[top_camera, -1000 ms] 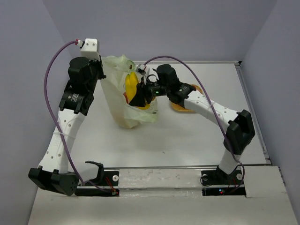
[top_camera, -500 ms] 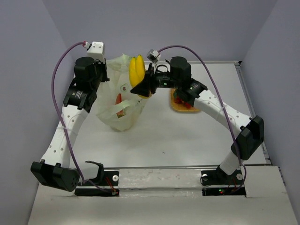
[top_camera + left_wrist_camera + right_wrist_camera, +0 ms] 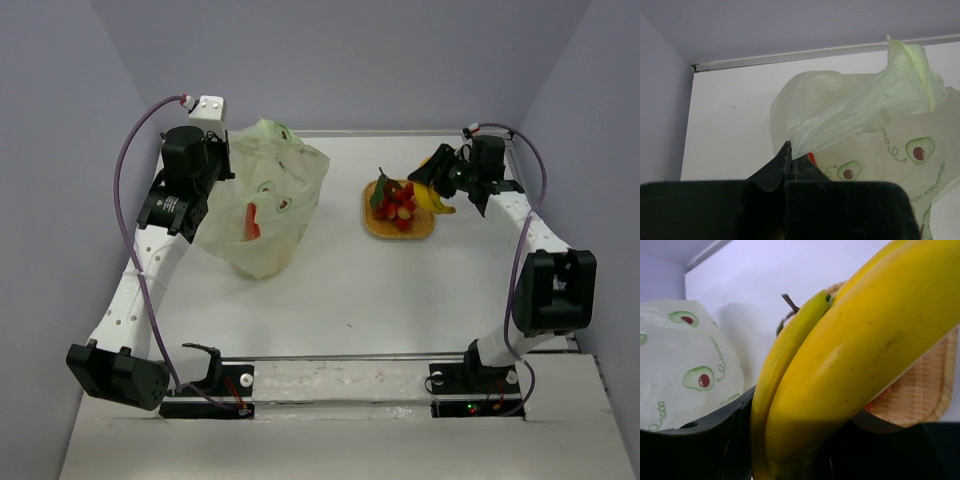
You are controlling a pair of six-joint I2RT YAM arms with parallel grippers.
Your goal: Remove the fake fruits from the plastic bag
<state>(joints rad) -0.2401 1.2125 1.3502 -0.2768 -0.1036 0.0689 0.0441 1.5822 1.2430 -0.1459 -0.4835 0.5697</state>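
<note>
From above: L gripper [image 3: 224,163] at far left, jaws together, pinching the top of the plastic bag [image 3: 268,195], which stands left of centre w/ a red piece [image 3: 252,222] showing through. R gripper [image 3: 437,192] is clamped on the banana [image 3: 437,201], just beside the right edge of the orange mat [image 3: 412,230], where the red berries [image 3: 397,203] lie. L wrist cam: jaws tight on a bunched fold of bag film, avocado print below it. R wrist cam: banana fills the view between dark fingers [image 3: 725,440], bag at left, mat behind on the right.
</note>
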